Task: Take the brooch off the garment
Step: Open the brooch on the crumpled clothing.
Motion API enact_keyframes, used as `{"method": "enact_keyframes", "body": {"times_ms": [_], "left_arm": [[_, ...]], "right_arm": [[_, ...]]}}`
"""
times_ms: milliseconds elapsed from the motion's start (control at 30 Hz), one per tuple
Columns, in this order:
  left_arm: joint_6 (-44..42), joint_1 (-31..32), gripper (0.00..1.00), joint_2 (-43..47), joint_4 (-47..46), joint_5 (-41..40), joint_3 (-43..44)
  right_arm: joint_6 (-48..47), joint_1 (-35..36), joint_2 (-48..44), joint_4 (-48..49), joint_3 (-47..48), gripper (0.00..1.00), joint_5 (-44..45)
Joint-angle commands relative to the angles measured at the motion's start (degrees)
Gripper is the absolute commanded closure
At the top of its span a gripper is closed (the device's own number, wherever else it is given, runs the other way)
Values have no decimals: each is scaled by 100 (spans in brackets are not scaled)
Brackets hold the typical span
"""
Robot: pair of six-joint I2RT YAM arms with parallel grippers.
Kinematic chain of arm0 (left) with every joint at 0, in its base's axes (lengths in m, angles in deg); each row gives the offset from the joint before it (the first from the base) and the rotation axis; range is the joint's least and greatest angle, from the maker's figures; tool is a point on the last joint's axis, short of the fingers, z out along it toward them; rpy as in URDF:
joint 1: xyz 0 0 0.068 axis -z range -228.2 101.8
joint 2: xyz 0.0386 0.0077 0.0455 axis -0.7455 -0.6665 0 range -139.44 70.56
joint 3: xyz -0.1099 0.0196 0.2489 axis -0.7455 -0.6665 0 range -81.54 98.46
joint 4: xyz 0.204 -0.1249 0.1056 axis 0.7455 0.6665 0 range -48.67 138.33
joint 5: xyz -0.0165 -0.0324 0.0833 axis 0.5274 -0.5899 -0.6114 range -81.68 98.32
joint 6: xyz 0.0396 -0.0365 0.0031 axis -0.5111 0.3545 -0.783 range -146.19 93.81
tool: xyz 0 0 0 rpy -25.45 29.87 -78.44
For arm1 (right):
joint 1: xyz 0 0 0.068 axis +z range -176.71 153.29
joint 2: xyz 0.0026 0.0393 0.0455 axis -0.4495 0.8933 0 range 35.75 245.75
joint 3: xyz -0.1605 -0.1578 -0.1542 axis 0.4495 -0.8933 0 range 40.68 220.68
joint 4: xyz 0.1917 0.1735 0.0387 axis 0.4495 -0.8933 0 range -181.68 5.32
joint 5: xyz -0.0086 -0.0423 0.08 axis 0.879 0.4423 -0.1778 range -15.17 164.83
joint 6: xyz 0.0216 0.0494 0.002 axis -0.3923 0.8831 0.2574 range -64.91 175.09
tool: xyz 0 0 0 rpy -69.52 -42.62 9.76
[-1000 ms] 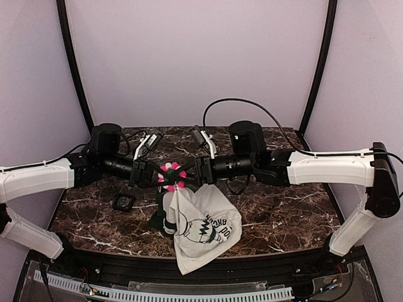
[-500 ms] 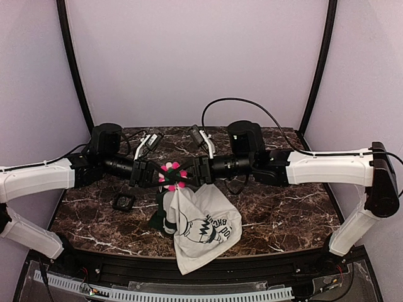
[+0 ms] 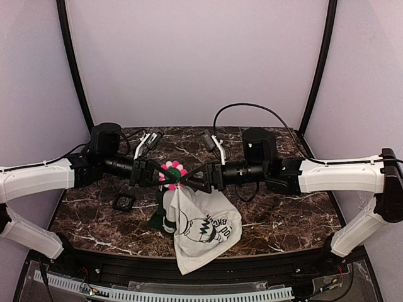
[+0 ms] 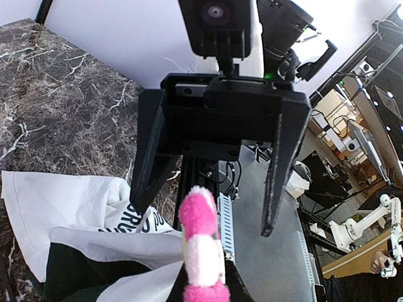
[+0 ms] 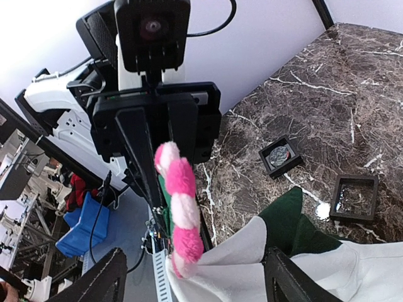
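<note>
Left gripper point(image 3: 156, 174) pinches the brooch point(image 3: 172, 170), seemingly light, plush and best held mid-disc, while right gripper point(image 3: 194, 179) gapes beside it above the limp shirt point(image 3: 204, 226).

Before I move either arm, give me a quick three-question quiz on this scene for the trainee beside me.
1. Which jaws stand open? A) left gripper B) right gripper C) both.
2. True or false: the brooch lies flat on the table, clear of the garment.
3. In the right wrist view, how many small black square frames sit on the table?
Key: 1. B; the left jaws are shut. 2. False: it is up in the air between the two grippers, with the garment hanging below it. 3. Two.
</note>
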Motion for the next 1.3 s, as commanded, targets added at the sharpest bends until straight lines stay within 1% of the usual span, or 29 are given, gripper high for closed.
{"method": "enact_keyframes", "body": {"times_ms": [0, 100, 233, 300, 333, 400, 467, 500, 533, 567, 600, 633, 667, 700, 767, 867, 1000, 1067, 1267], "left_arm": [[60, 12, 99, 148, -283, 143, 104], [102, 11, 99, 142, -329, 189, 97], [134, 12, 99, 124, -352, 239, 93], [139, 13, 99, 115, -355, 257, 91], [143, 13, 99, 114, -357, 264, 97], [131, 13, 98, 122, -332, 251, 101], [96, 13, 90, 137, -271, 211, 118], [32, 13, 80, 157, -179, 181, 141], [1, 9, 73, 171, -93, 128, 152], [-55, 6, 62, 203, -64, 100, 165], [-69, 0, 57, 215, -29, 57, 164], [-90, -7, 49, 238, -19, 43, 170], [-95, -10, 45, 242, 5, 26, 171], [-112, -12, 39, 253, 16, 14, 172], [-128, -22, 35, 269, 40, -23, 171], [-168, -26, 34, 278, 97, -126, 170], [-243, -31, 41, 287, 206, -331, 175], [-315, -29, 42, 275, 303, -453, 191], [-409, -29, 42, 298, 427, -713, 202]], "right_arm": [[93, 49, 188, 319, -8, 31, -205], [101, 49, 295, 378, 74, 46, -221], [201, 49, 385, 434, 126, 79, -59], [262, 40, 405, 411, 127, 94, 91], [306, 31, 402, 452, 105, 99, 143], [406, 18, 365, 595, 20, 100, 203], [455, -6, 312, 640, -41, 100, 256], [463, -18, 278, 590, -39, 100, 302], [453, -40, 256, 532, -34, 100, 327], [446, -39, 240, 491, -29, 100, 334], [431, -47, 224, 463, -28, 100, 337], [421, -48, 213, 449, -26, 100, 343], [426, -57, 202, 432, -27, 100, 342], [416, -57, 192, 422, -27, 100, 346], [416, -57, 182, 413, -32, 100, 355], [421, -57, 182, 404, -25, 100, 363], [402, -58, 211, 339, 37, 100, 358], [393, -58, 232, 280, 75, 100, 383], [380, -52, 363, 33, 271, 100, 467]]}}
